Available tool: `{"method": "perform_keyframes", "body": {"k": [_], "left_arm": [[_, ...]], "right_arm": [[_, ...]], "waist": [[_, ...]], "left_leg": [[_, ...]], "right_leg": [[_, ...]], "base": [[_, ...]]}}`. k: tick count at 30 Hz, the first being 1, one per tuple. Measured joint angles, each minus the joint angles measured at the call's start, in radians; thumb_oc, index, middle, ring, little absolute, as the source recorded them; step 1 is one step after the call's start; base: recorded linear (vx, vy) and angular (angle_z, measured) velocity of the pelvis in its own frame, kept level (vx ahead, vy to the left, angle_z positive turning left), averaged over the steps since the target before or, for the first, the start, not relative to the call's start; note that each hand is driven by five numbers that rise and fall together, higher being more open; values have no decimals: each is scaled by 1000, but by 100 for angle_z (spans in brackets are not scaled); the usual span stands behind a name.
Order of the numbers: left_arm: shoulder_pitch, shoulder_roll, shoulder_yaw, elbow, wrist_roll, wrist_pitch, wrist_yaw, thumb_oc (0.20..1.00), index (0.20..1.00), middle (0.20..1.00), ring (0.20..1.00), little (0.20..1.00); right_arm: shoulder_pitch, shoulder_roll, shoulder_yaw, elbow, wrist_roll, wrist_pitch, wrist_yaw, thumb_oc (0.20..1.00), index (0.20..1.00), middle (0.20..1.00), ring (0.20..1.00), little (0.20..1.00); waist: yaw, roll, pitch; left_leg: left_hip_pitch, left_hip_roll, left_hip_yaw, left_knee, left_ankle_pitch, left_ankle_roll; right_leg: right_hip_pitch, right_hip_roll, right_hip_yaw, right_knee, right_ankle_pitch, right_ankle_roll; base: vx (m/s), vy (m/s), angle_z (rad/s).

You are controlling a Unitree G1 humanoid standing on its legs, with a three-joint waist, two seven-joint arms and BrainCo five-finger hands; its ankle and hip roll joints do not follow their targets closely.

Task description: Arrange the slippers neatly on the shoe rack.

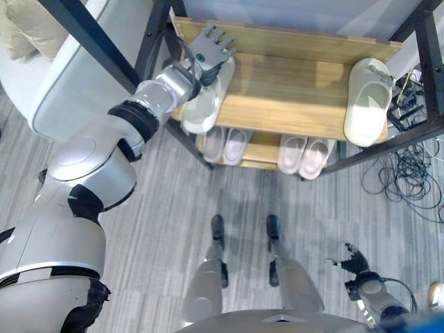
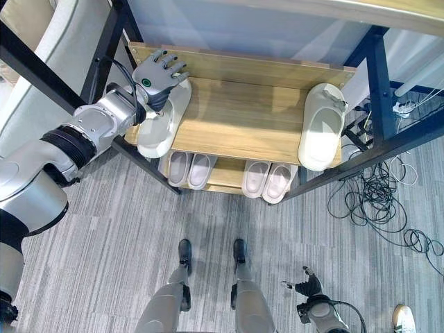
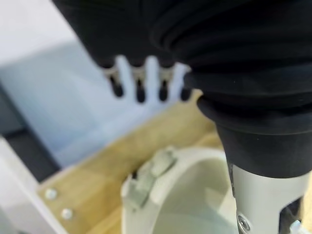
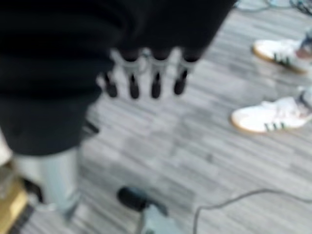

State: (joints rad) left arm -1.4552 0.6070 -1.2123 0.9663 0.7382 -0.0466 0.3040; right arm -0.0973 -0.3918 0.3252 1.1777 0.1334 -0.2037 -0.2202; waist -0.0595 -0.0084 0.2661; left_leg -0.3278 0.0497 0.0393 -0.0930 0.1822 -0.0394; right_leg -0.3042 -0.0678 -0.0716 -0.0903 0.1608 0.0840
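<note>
A white slipper (image 1: 202,107) lies at the left end of the wooden shelf (image 1: 291,90), its heel over the front edge. My left hand (image 1: 211,48) is stretched over the slipper's far end, open, with its fingers (image 3: 140,85) straight and pointing at the shelf's back; the slipper (image 3: 185,195) shows just beneath them. Whether the palm touches the slipper I cannot tell. A second white slipper (image 1: 368,100) lies at the shelf's right end, its heel also past the front edge. My right hand (image 1: 354,262) hangs low by the floor, open and holding nothing.
Two pairs of pale pink slippers (image 1: 225,144) (image 1: 305,154) stand on the lower shelf. Black frame posts (image 1: 97,41) flank the rack. A white sofa (image 1: 62,76) is at the left, tangled cables (image 1: 409,173) at the right. A person's white sneakers (image 4: 270,119) stand nearby.
</note>
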Motion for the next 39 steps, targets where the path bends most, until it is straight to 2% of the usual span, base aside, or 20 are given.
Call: {"method": "perform_keyframes", "body": {"k": [4, 9, 17, 18, 19, 20, 22, 24, 30, 39], "left_arm": [[0, -1, 0, 10, 3, 1, 3, 1000, 1000, 1000, 1000, 1000], [1, -11, -2, 82, 39, 22, 12, 1000, 1000, 1000, 1000, 1000], [0, -10, 8, 83, 38, 42, 33, 1000, 1000, 1000, 1000, 1000], [0, -9, 17, 85, 38, 42, 33, 721, 721, 721, 721, 721], [0, -9, 18, 85, 38, 42, 33, 369, 369, 369, 369, 369], [0, -10, 20, 86, 37, 42, 33, 200, 200, 200, 200, 200], [2, -12, 38, 92, 37, 42, 35, 200, 200, 200, 200, 200], [4, -66, 109, 141, 23, 72, 54, 200, 200, 200, 200, 200], [16, -124, 171, 145, 14, 110, 94, 200, 200, 200, 200, 200], [31, -175, 177, 115, -20, 100, 96, 200, 200, 200, 200, 200]], "right_arm": [[-11, 0, 0, 0, 0, 0, -6, 1000, 1000, 1000, 1000, 1000], [-29, 0, 2, 0, 0, -1, -11, 1000, 1000, 1000, 1000, 1000], [-32, 12, 18, 1, 0, -1, -20, 1000, 1000, 1000, 1000, 1000], [-35, 18, 18, 1, 0, -1, -20, 1000, 1000, 1000, 1000, 1000], [-35, 22, 18, 1, -1, -1, -20, 1000, 1000, 1000, 1000, 1000], [-35, 24, 18, 1, 0, -1, -20, 1000, 1000, 1000, 1000, 1000], [-35, 31, 19, 1, -1, -1, -20, 1000, 1000, 1000, 1000, 1000], [-32, 34, 23, -2, -1, -1, -20, 1000, 1000, 1000, 1000, 1000], [-34, 36, 24, -4, -1, -1, -20, 1000, 1000, 1000, 1000, 1000], [-50, 36, 40, -3, -1, 0, -19, 1000, 1000, 1000, 1000, 1000]], "waist": [[-2, -10, 6], [-4, -11, 6], [-4, -11, 6], [-4, -11, 6], [-4, -11, 6], [-4, -11, 6], [-5, -11, 6], [-5, -11, 6], [-9, -12, 6], [-13, -14, 5]], "left_leg": [[-1, 0, 0, 0, 0, 0], [-8, 0, 1, 0, -3, -5], [-35, -1, 3, 0, 4, 3], [-36, -1, 5, 0, 4, 3], [-37, -1, 4, 0, 4, 3], [-37, -1, 5, 0, 4, 3], [-37, -1, 6, 0, 4, 3], [-37, -2, 5, 0, 4, 3], [-36, -1, 6, 0, 4, 3], [-30, 0, 9, 0, 5, 3]], "right_leg": [[-1, 0, 0, 0, 0, 0], [-10, 0, 1, 0, -4, 5], [-38, 0, 3, 0, 4, -1], [-39, -1, 4, 0, 3, -1], [-40, 0, 4, 0, 3, -1], [-40, 0, 4, 0, 3, -1], [-40, -1, 5, 0, 3, -1], [-40, -1, 4, 0, 3, -1], [-39, -1, 5, 1, 4, -1], [-36, 1, 8, 3, 5, 1]], "base": [[0, 0, 0], [0, 0, 0], [8, 13, 0], [0, 0, 0], [0, 0, 0], [0, 0, 0], [0, 0, 0], [0, 0, 0], [0, 0, 0], [-2, -10, 0]]}}
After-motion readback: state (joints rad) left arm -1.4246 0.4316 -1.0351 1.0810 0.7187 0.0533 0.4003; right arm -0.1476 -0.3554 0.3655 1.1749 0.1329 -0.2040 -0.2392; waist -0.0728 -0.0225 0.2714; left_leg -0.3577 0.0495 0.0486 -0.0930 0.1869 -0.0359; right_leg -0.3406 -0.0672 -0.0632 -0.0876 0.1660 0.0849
